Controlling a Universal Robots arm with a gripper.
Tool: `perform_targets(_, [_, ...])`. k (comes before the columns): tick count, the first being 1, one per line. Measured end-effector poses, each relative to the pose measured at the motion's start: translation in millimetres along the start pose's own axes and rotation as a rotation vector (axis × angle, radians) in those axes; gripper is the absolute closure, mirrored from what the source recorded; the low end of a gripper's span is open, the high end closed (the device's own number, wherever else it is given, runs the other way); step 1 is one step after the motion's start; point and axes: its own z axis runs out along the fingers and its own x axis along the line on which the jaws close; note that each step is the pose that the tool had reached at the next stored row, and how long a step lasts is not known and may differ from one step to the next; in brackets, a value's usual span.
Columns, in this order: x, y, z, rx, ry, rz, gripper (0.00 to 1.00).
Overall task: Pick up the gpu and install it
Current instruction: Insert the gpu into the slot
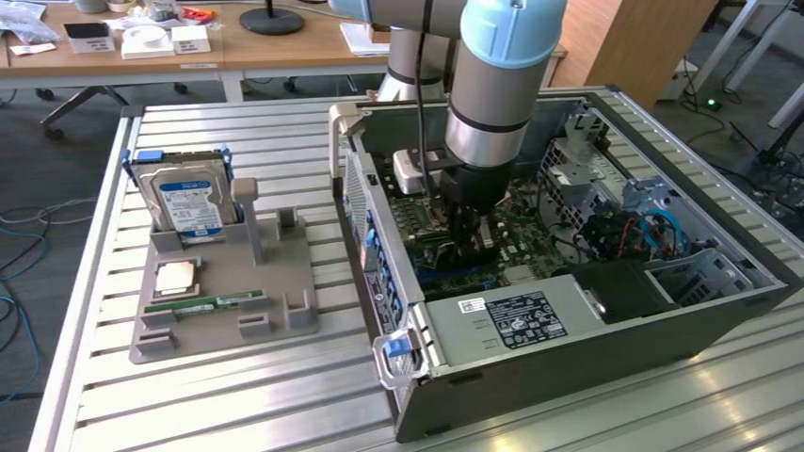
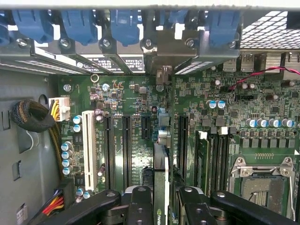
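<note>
In the wrist view the gpu (image 2: 160, 164) appears edge-on as a thin dark and green card. It runs from between my fingers toward the bracket openings at the case's rear wall. My gripper (image 2: 160, 204) is shut on it, with one black finger (image 2: 140, 201) on each side. The card stands upright over the green motherboard (image 2: 136, 108), in line with the long black expansion slots (image 2: 126, 150). Whether it sits fully in a slot I cannot tell. In the exterior view the gripper (image 1: 472, 235) reaches down inside the open computer case (image 1: 566, 311), and the arm hides the card.
A white slot (image 2: 88, 150), memory slots (image 2: 215, 159) and the bare processor socket (image 2: 265, 183) flank the card. Cable bundles (image 2: 33, 117) lie at the case wall. On the slatted table, a grey holder (image 1: 220, 301) carries a hard drive (image 1: 188, 202), a processor chip (image 1: 173, 276) and a memory stick (image 1: 201, 304).
</note>
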Motion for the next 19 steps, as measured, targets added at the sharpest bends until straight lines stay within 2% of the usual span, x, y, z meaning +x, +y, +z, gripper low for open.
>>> perform_targets(19, [-0.1,0.2,0.1,-0.0002,-0.0003,0.0,0.74])
